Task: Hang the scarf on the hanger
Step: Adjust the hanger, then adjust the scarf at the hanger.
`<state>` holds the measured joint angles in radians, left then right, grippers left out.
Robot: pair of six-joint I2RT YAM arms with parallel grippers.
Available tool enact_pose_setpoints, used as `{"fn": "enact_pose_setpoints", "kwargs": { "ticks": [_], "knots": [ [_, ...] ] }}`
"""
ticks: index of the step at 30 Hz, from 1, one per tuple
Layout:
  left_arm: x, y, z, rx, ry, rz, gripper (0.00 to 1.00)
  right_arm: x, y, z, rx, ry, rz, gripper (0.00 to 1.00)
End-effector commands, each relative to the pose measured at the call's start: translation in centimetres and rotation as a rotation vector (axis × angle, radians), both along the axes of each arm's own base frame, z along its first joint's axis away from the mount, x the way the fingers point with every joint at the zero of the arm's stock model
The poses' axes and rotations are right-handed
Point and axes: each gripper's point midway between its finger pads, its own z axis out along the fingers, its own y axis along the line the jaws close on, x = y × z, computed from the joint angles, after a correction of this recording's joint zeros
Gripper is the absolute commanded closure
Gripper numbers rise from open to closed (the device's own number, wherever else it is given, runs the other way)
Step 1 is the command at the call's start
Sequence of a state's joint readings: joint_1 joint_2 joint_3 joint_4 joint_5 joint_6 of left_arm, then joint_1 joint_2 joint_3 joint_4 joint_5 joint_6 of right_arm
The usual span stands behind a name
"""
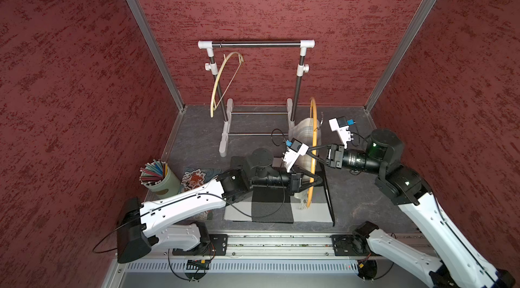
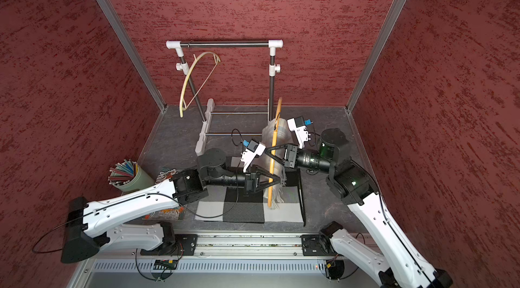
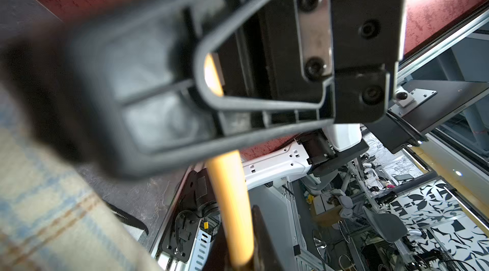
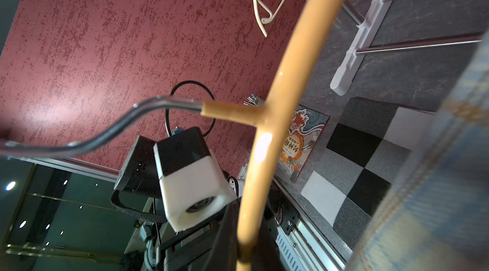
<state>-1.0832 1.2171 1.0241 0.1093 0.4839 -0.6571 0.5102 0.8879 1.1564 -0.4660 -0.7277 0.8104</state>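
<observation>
An orange wooden hanger (image 1: 313,120) (image 2: 274,143) stands on edge in the air above the mat, held by both arms. A pale plaid scarf (image 1: 299,132) (image 2: 278,188) with a fringe is draped over it and hangs down on both sides. My left gripper (image 1: 316,181) (image 2: 275,181) is shut on the hanger's near end. My right gripper (image 1: 309,150) (image 2: 268,150) is shut on it near the middle, close to the metal hook. In the wrist views the hanger (image 3: 232,203) (image 4: 285,79) runs out from between each pair of fingers, with the scarf (image 3: 53,216) (image 4: 436,190) alongside.
A clothes rack (image 1: 256,44) stands at the back with a cream hanger (image 1: 222,81) on its rail. Under the arms lies a checkered mat (image 1: 267,207), with a black panel (image 1: 327,196) along its right edge. A cup of sticks (image 1: 157,177) and a picture card (image 1: 194,178) sit at the left.
</observation>
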Motion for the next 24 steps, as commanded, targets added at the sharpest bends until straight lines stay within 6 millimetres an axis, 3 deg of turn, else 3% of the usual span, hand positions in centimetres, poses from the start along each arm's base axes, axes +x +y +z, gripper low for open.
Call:
{"fn": "enact_pose_setpoints", "kwargs": {
  "ticks": [1,2,5,9,12,15,24],
  "knots": [
    [1.2,1.1,3.8,-0.086,-0.025,0.052,0.45,-0.5,0.0,4.1,0.022,-0.116,0.025,1.0],
    [1.6,1.6,3.8,-0.081,-0.019,0.068,0.32,-0.4,0.0,4.7,0.006,-0.11,0.025,1.0],
    [4.3,5.4,3.1,-0.081,0.044,0.2,0.13,-0.2,0.3,6.8,-0.019,-0.105,0.041,1.0],
    [8.4,13.0,0.3,-0.147,0.239,0.399,0.08,-0.3,0.7,8.2,-0.028,-0.081,0.084,1.0],
    [10.0,16.2,-1.7,-0.212,0.318,0.434,0.1,-0.6,1.2,9.0,-0.003,-0.064,0.131,1.0],
    [11.2,16.5,-2.8,-0.255,0.33,0.379,0.12,-1.1,1.7,9.9,0.041,-0.061,0.188,1.0],
    [15.0,13.6,-7.0,-0.292,0.35,0.239,0.12,-2.1,2.5,11.5,0.128,-0.027,0.308,1.0]
  ]
}}
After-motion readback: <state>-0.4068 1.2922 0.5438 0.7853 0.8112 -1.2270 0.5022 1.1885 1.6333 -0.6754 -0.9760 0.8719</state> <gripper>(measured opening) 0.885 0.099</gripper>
